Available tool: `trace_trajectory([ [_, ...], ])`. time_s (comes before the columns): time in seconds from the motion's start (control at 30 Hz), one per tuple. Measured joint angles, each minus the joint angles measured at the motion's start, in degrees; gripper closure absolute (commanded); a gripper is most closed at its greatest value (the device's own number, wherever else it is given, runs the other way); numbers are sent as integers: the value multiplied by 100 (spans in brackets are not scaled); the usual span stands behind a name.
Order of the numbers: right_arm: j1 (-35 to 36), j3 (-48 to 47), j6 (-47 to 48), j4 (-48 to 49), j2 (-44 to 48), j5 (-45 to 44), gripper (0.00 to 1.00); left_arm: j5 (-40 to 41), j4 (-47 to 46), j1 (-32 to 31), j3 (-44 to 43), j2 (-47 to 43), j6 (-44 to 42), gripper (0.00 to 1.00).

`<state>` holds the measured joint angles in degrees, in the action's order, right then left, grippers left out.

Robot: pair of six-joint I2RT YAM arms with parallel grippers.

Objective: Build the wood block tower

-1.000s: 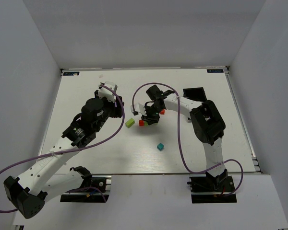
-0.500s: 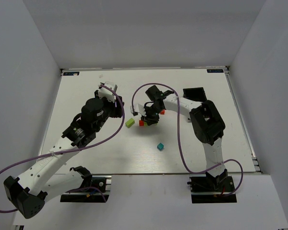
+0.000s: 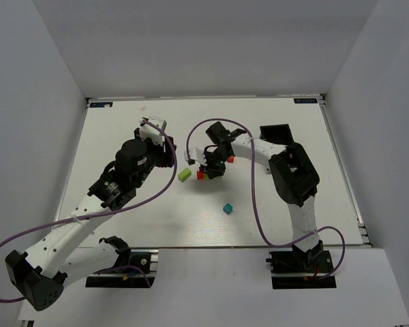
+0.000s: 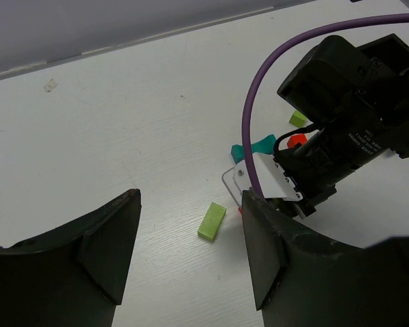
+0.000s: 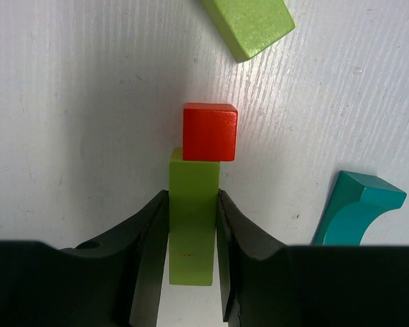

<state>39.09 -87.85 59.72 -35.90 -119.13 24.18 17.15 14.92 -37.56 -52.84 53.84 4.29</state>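
Lime green and red make up the wood block tower (image 5: 194,174) so far. A long lime green wooden block (image 5: 192,235) sits between the fingers of the right pincer (image 5: 191,197), which pinches it along both long sides. A red wooden cube (image 5: 210,131) touches the block's far end, just beyond the fingertips. We cannot tell whether the cube rests on the block or on the white worktop (image 3: 327,197).

A flat lime green wooden block (image 3: 184,174) lies just to the left of this pair. A teal wooden arch (image 5: 358,208) lies beside the pincer, apart from its finger. A red wooden block (image 3: 230,159) sits to the far right of the pincer.

The left pincer (image 4: 191,204) hovers to the left with its fingers spread, holding nothing.

From above, the group is near the middle of the worktop, well apart from every edge and from the grey walls (image 3: 27,102). A black rectangular bin (image 3: 276,133) stands further right. Bare worktop stretches on the near side, broken only by a small teal wooden cube (image 3: 228,208).
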Motion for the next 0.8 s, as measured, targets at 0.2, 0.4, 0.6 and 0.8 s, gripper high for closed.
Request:
trace_trajectory([
  [0.2, 2, 0, -44, 4, 0, 0, 68, 0, 0, 0, 0, 0, 2, 29],
  [0.4, 4, 2, -116, 17, -46, -24, 13, 0, 0, 0, 0, 0, 2, 29],
  [0.6, 4, 66, -149, 101, -50, -74, 10, 2, 0, 0, 0, 0, 2, 29],
  [0.8, -9, 262, -205, 219, 66, -136, 11, 2, 2, 0, 0, 0, 2, 29],
])
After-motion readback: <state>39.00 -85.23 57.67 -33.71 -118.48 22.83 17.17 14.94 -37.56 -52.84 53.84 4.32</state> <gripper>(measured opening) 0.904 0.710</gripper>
